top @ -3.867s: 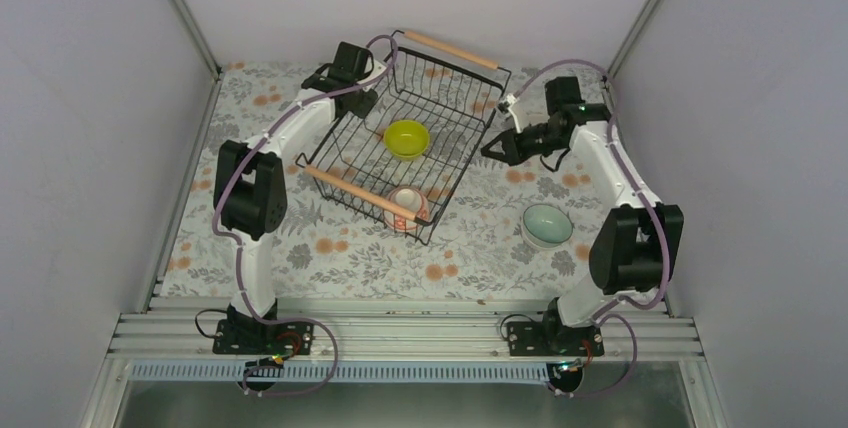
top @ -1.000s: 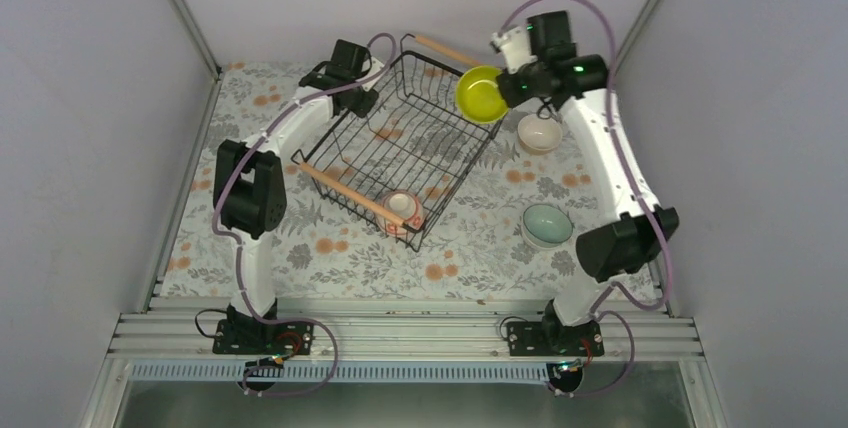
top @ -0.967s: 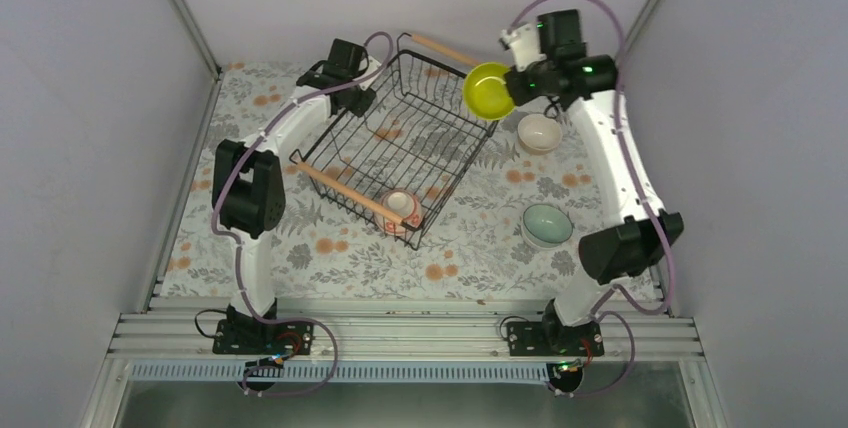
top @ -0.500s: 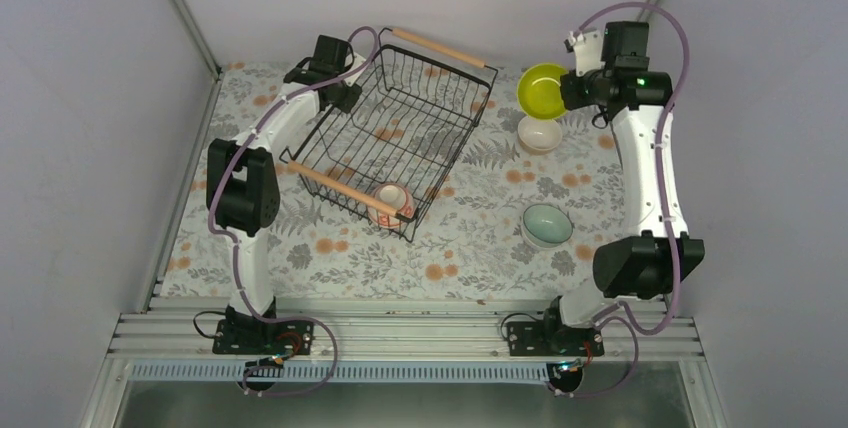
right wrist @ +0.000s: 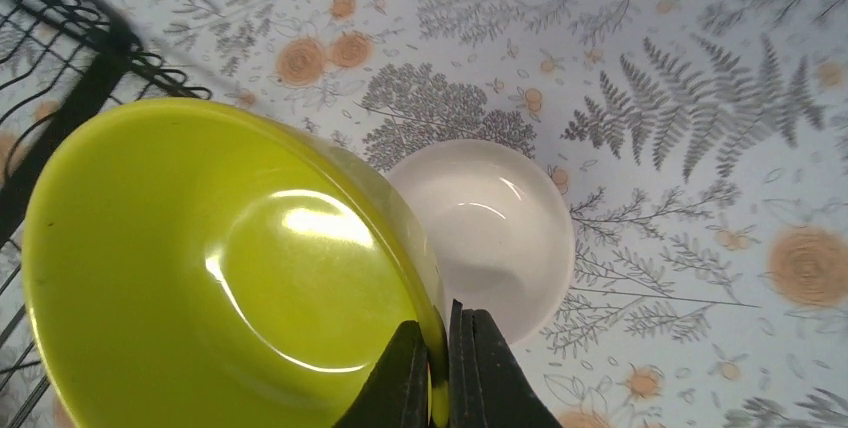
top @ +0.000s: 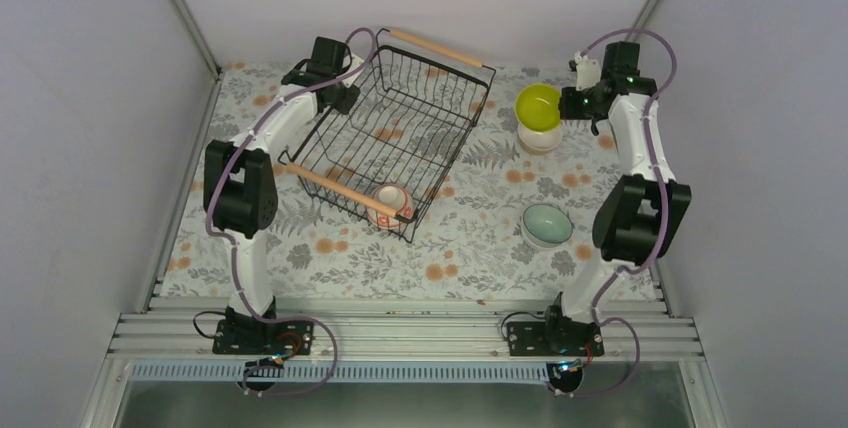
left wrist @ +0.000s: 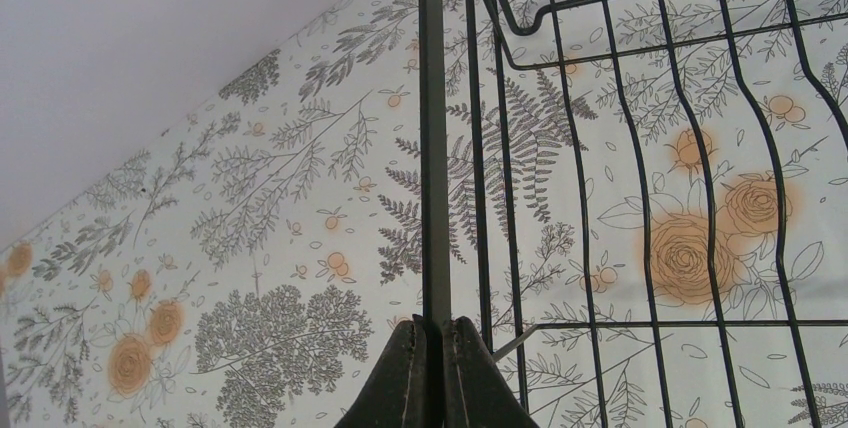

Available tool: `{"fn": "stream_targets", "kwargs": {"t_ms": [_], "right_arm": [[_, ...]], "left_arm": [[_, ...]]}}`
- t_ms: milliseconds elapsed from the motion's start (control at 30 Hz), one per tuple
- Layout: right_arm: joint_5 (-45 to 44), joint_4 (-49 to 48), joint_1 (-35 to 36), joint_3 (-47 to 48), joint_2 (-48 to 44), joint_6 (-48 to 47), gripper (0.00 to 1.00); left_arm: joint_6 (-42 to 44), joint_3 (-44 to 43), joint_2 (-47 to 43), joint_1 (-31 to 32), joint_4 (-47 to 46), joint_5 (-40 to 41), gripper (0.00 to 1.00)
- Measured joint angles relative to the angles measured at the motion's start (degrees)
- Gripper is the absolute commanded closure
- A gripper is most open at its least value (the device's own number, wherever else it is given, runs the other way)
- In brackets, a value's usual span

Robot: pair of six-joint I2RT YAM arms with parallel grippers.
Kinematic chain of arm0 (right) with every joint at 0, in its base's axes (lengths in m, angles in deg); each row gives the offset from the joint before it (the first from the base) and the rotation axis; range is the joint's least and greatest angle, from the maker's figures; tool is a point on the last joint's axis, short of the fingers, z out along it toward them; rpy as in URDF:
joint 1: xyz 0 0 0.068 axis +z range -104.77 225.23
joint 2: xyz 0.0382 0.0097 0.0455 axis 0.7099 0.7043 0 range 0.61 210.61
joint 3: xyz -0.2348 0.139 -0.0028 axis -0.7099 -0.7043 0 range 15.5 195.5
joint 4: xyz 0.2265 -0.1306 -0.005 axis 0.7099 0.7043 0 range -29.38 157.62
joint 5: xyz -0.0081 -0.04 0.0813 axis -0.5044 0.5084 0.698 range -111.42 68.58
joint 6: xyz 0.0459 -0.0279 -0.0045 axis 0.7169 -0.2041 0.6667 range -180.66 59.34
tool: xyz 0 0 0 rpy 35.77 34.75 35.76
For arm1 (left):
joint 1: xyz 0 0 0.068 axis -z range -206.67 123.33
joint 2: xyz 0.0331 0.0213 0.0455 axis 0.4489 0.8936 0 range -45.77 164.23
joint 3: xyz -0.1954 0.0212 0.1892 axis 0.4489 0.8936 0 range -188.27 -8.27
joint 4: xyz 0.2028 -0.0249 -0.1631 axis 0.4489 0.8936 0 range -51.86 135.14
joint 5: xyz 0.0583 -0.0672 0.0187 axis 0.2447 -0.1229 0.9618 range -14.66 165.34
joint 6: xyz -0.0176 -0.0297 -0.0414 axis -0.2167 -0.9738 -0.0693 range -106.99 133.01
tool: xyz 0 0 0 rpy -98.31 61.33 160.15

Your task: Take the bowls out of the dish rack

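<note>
I can read no text, label, brand or number in any view, neither on the dish rack (top: 405,128) nor on the floral cloth (top: 470,248) under it. The arm housing (top: 640,218) right of the rack is possibly marked, but too small to tell.

The floral table (top: 330,248) bears the dish rack (top: 392,134), a white bowl (top: 541,141) and a mint bowl (top: 547,225).

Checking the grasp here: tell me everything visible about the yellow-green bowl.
The yellow-green bowl is small, round, glossy and plain, empty inside. The right gripper is shut on its rim, holding it tilted, partly over the white bowl, outside the dish rack. Whether the two bowls touch is unclear.
</note>
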Motion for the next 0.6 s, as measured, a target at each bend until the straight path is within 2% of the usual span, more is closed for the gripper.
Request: {"fn": "stream_targets", "kwargs": {"t_ms": [233,600], "right_arm": [[3.78,0.02,-2.93,3.15,10.93,1.70,0.96],[3.93,0.55,-3.54,5.95,11.78,2.05,0.96]], "left_arm": [[-0.04,0.11,-0.09,-0.02,-0.09,-0.09,0.98],[-0.09,0.11,-0.09,-0.13,-0.07,-0.48,0.98]]}}
